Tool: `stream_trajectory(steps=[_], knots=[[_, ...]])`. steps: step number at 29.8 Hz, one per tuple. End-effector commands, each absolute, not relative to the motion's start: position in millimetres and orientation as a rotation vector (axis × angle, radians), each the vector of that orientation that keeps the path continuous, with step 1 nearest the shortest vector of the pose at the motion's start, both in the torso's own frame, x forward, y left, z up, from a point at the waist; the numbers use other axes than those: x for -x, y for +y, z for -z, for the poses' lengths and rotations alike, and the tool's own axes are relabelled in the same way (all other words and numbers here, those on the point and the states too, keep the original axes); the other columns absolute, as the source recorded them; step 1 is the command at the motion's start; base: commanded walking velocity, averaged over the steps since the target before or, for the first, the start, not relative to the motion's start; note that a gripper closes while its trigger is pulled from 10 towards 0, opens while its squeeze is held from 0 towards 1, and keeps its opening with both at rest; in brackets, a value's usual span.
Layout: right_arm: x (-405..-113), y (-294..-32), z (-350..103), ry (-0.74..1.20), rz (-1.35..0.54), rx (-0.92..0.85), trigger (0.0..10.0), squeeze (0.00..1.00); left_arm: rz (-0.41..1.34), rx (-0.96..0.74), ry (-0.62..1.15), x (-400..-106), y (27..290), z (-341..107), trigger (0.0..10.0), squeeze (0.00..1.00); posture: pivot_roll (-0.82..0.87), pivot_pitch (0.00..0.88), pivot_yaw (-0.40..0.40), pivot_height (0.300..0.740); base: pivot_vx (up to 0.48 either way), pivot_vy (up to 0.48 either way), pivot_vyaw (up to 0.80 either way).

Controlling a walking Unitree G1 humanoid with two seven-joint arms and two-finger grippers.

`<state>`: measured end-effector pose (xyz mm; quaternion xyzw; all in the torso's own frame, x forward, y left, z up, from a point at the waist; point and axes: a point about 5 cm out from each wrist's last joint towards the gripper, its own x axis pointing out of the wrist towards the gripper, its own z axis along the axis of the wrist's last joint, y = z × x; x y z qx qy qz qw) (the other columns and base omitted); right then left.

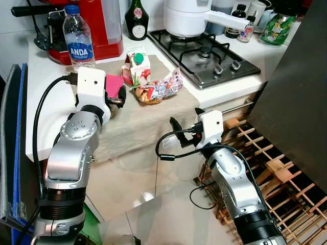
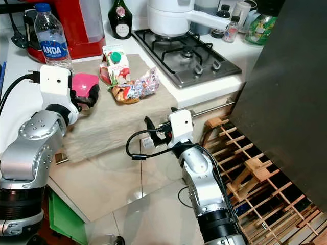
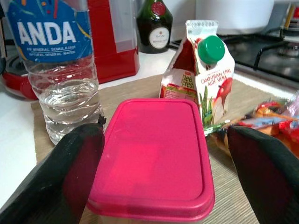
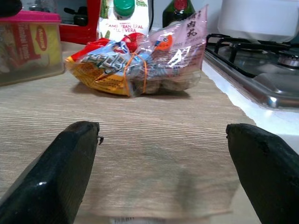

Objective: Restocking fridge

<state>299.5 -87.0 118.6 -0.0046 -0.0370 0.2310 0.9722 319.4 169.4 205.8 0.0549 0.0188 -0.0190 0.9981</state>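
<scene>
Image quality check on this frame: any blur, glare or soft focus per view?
Left eye view: sharp and evenly lit, with a bright glare patch on the cabinet door. Left wrist view: pink-lidded container and water bottle crisp, the near fingers soft. Right wrist view: snack bag reasonably sharp, the fingers blurred, the pot washed out.
</scene>
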Motion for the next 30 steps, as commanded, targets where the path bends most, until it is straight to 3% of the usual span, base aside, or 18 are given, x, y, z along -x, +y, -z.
stream_trajectory(steps=[1,11,20,30], knots=[[-301,-87,-123,-0.098,-0.469,0.020,10.0,0.00,0.052,-0.080,0.100,-321,167,-194,10.0,0.00,0.09,0.000,-0.016,0.740,0.000,0.000,0.00],[-300,-88,-122,-0.095,-0.463,0.020,10.0,0.00,0.012,-0.051,0.143,-320,172,-184,10.0,0.00,0.08,0.000,-0.012,0.740,0.000,0.000,0.00],[-299,-87,-121,-0.092,-0.459,0.020,10.0,0.00,0.033,-0.228,-0.083,-322,168,-219,10.0,0.00,0.08,0.000,-0.009,0.740,0.000,0.000,0.00],[-298,-87,-121,-0.094,-0.461,0.020,10.0,0.00,-0.001,-0.118,0.046,-311,177,-198,10.0,0.00,0.08,0.000,-0.010,0.740,0.000,0.000,0.00]])
